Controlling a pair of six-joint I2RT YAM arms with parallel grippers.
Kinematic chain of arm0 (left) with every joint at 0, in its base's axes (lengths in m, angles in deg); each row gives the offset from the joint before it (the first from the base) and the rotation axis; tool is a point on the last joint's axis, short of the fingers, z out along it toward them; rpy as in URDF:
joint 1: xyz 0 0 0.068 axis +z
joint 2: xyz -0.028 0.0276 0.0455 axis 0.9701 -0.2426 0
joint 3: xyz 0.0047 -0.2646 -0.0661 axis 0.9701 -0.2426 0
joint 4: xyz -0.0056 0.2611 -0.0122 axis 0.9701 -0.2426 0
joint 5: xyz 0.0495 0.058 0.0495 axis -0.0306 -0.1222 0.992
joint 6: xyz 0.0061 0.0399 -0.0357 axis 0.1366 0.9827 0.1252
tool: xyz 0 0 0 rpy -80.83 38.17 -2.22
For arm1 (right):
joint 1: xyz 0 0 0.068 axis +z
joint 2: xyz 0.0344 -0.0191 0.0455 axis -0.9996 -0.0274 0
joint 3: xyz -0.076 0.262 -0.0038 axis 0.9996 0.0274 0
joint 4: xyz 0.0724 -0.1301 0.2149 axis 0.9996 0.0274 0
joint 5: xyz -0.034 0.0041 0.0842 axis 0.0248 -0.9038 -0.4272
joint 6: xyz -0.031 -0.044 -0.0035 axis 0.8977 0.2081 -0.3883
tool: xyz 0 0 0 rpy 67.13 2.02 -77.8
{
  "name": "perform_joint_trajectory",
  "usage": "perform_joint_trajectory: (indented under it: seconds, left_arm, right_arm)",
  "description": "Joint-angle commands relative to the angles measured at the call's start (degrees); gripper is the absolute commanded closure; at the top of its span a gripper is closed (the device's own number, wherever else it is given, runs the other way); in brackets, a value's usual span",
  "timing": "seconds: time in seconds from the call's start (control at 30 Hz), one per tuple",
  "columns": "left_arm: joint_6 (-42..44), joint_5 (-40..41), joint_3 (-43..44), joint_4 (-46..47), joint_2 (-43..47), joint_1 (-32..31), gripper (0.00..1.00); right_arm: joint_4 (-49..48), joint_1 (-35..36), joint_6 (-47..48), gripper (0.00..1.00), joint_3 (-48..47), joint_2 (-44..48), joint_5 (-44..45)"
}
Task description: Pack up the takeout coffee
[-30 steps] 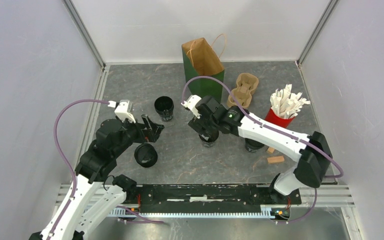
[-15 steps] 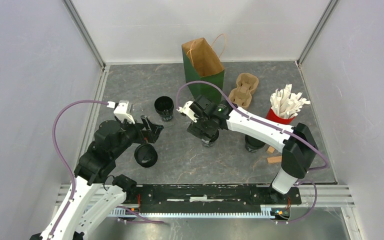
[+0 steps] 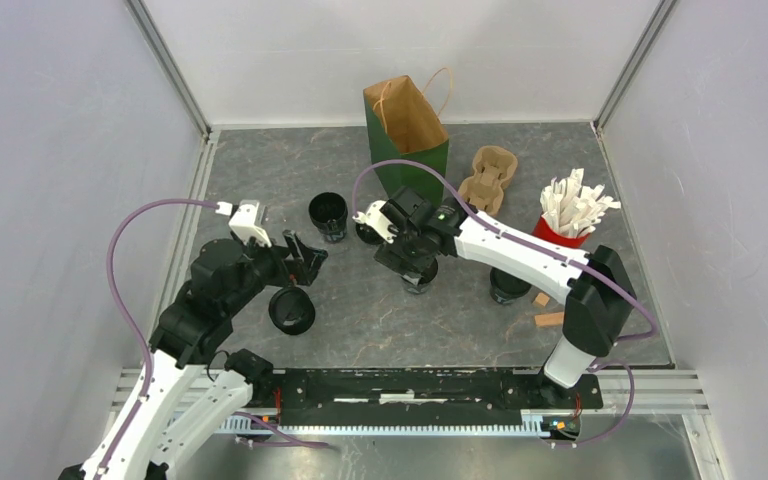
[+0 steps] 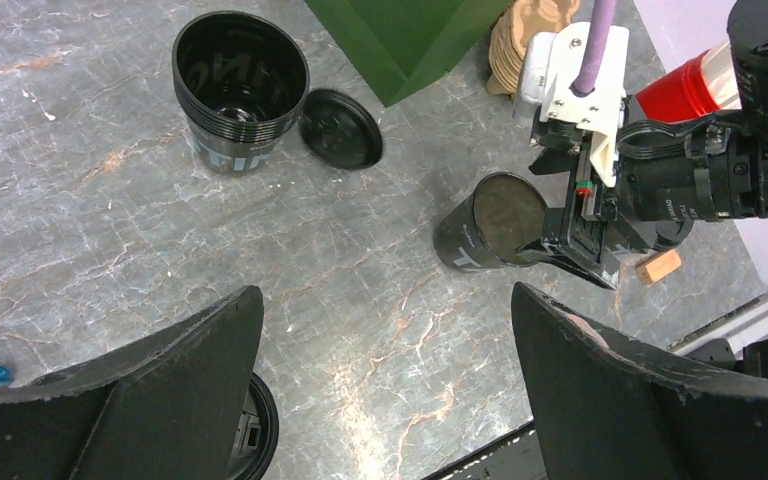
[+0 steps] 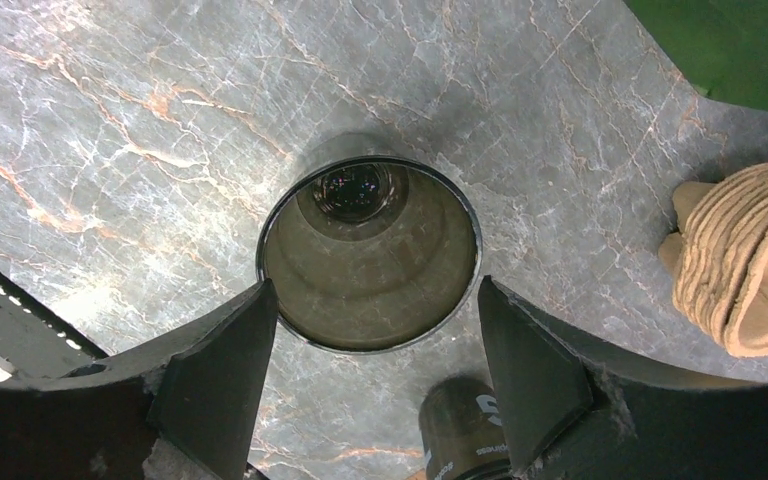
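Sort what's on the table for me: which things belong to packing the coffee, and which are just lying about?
Job: open black cup between the right pincer's fingers; stack of black cups; loose black lid; another black cup; tan cup carrier; green paper bag, probably.

Lying about: red cup of white packets; small tan blocks.

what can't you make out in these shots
Second cup: right arm covers its top in the top view; right wrist view's bottom edge cuts it.
Open cup: right jaws flank its rim, right wrist view; touching or apart, unclear.
Green bag: own walls hide its floor, top view.
Black round thing: lid or cup, too small, top view.
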Motion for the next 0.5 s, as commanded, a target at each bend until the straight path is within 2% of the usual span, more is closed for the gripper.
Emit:
perform_joint_trajectory:
  seconds: [0.0, 0.1, 0.13, 0.27, 0.33, 0.47]
  left_arm:
    - [2.5, -2.4, -0.3, 2.4, -1.5, -0.1, 0.00]
    - [2.5, -6.4, -0.4, 3.9, -4.9, -0.1, 0.01]
    - [3.2, -7.1, 0.0, 4.2, -6.9, -0.1, 0.03]
    - [9.5, -14.4, 1.5, 7.6, -14.7, -0.2, 0.26]
    - [10.6, -14.9, 1.3, 11.0, -18.4, -0.3, 0.30]
    - [15.1, -13.3, 1.7, 16.7, -27.2, -2.8, 0.45]
  right_arm:
    - [-4.0, -0.3, -1.4, 0.20, 1.7, 4.3, -1.8]
    - [-8.0, -0.3, -3.3, 0.20, 5.7, 9.1, -2.6]
    - [-9.5, -0.3, -3.9, 0.20, 7.4, 11.4, -3.0]
    - [-17.5, -0.3, -6.1, 0.18, 15.2, 20.9, -3.3]
    - [-21.3, -0.3, -6.7, 0.15, 18.7, 25.9, -2.5]
    - [-28.3, -0.2, -6.8, 0.13, 25.3, 37.0, 0.2]
